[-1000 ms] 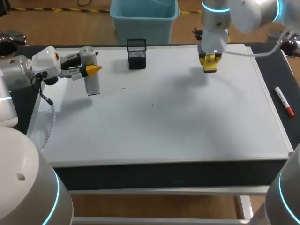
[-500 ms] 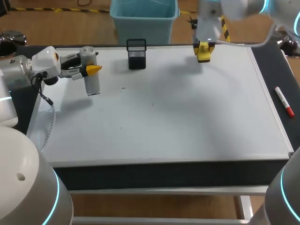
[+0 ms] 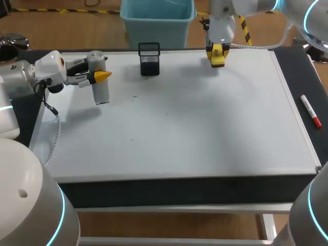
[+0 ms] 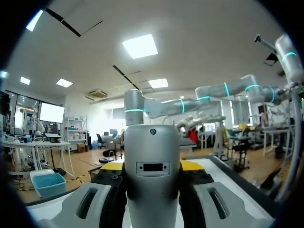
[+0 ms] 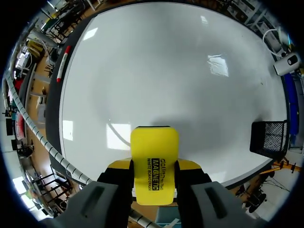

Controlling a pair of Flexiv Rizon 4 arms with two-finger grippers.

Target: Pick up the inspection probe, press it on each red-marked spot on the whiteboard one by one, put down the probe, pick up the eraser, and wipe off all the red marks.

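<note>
The whiteboard [image 3: 205, 118] covers most of the table; I see only tiny dark specks [image 3: 135, 96] on it and no red marks. At the far left my left gripper [image 3: 100, 77] is shut on the grey cylindrical probe [image 3: 101, 92], which hangs upright just above the board. In the left wrist view the probe [image 4: 152, 166] fills the space between the fingers. My right gripper [image 3: 217, 56] hovers by the board's far edge, shut on the yellow eraser [image 5: 154, 152].
A black mesh holder [image 3: 149, 59] stands at the board's far edge, between the two grippers. A red marker [image 3: 310, 111] lies on the dark strip to the right of the board.
My right arm has carried the eraser away from me and slightly left, to the board's far edge. The left arm and probe have stayed still.
</note>
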